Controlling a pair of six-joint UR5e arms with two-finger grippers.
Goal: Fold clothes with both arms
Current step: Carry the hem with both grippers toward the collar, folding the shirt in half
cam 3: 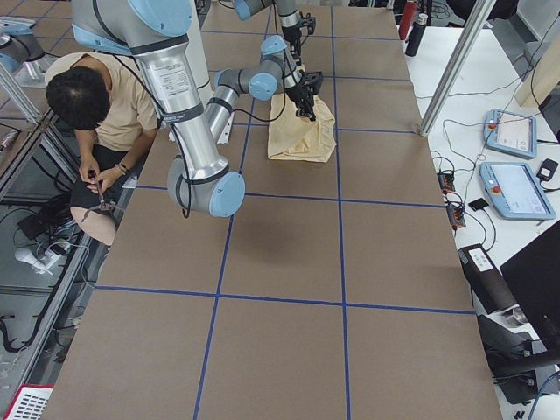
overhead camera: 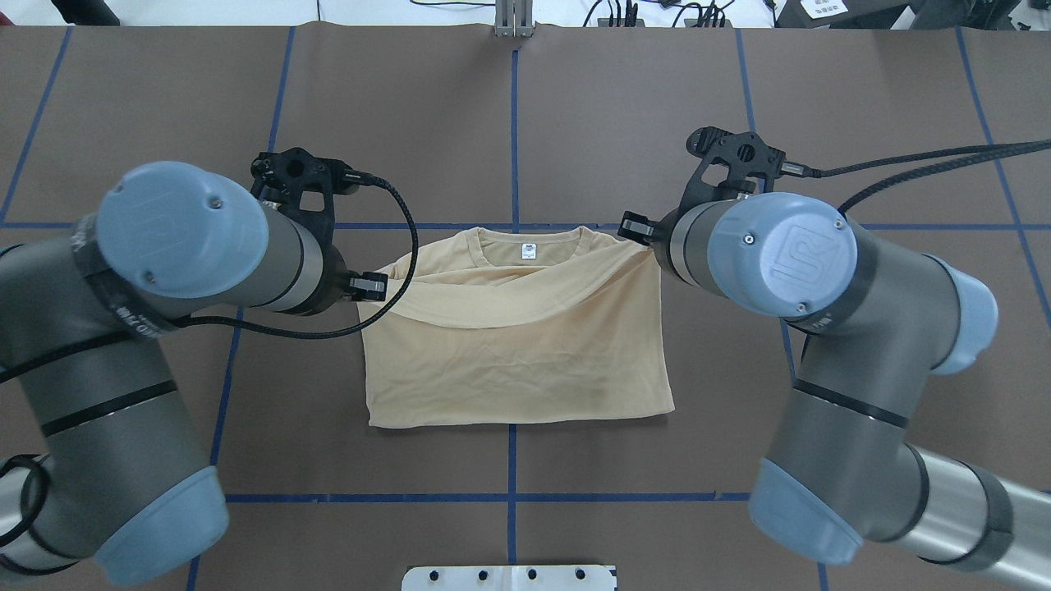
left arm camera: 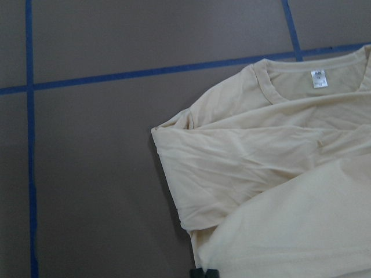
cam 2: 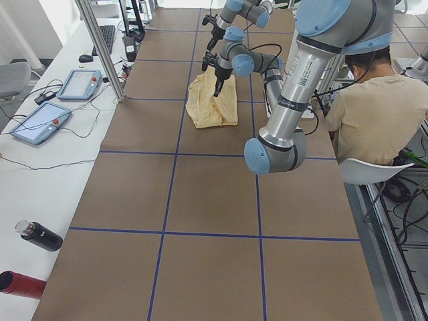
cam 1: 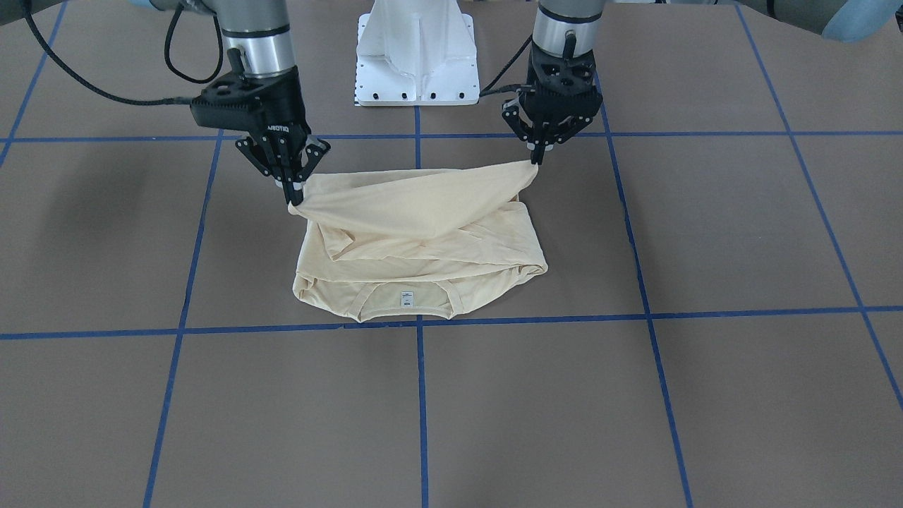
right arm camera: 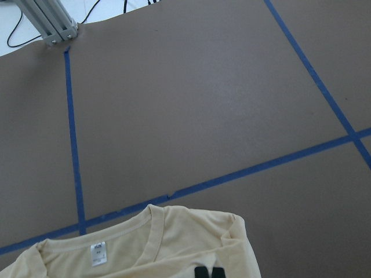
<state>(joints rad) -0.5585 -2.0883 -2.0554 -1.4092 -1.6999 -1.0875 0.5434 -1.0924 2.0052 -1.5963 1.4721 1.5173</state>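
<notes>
Gripping: left gripper [cam 1: 537, 159] and right gripper [cam 1: 295, 196] are each pinching a T-shirt [cam 1: 423, 233] corner.
Risk: slack middle is sagging; fold may be landing skewed.

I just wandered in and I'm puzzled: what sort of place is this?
Probably a robotics lab. The robot's left gripper and right gripper pinch a T-shirt on a table taped with a blue grid; control tablets with cables lie on the side bench.
</notes>
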